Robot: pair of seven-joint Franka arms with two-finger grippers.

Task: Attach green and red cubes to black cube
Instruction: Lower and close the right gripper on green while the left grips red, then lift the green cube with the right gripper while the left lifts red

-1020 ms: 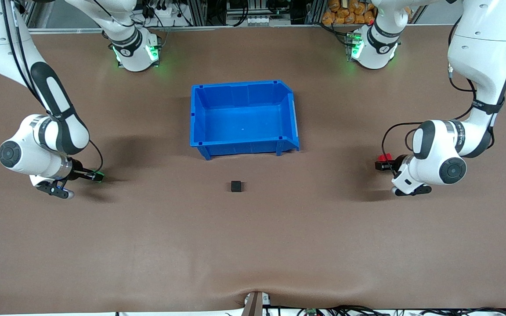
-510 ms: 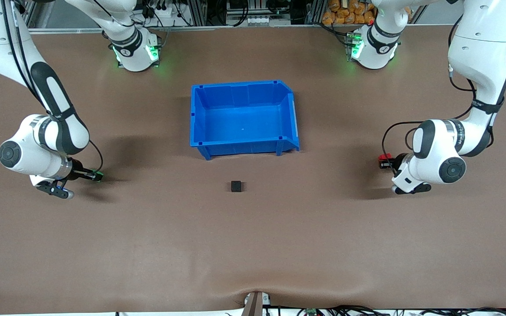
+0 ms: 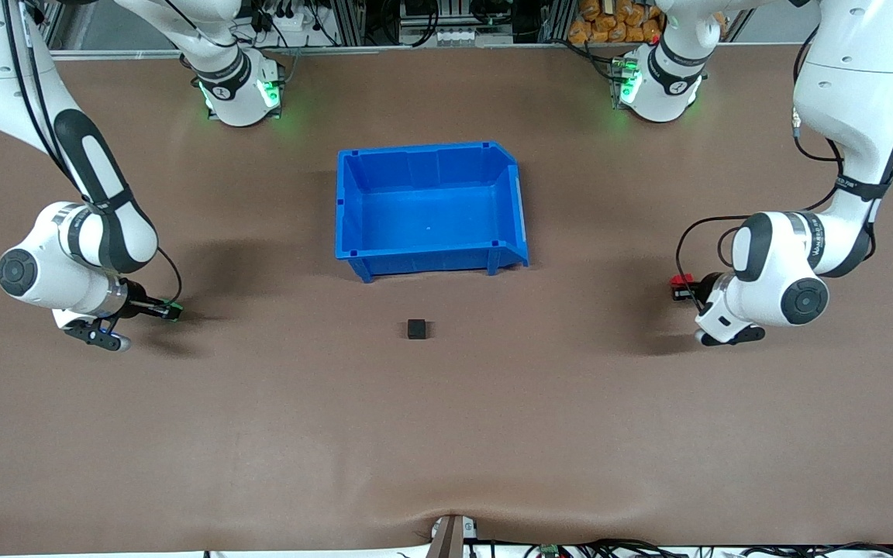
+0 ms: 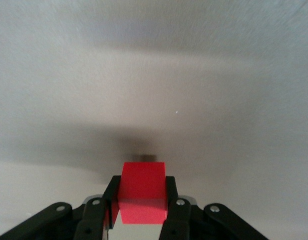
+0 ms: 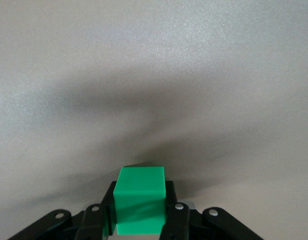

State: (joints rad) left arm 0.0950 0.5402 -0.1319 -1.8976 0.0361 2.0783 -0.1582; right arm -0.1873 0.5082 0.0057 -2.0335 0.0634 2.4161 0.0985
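Left gripper (image 3: 680,285) is clamping the small red cube (image 4: 142,191), right gripper (image 3: 170,311) the small green cube (image 5: 140,206); the matte black cube (image 3: 416,328), frame centre, is waiting unattached.

White arms with black joint bands, black cables, green-lit bases, black end effectors.

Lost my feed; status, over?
Left pincer shut on red cube. Right pincer shut on green cube. Black cube untouched, path unobstructed.
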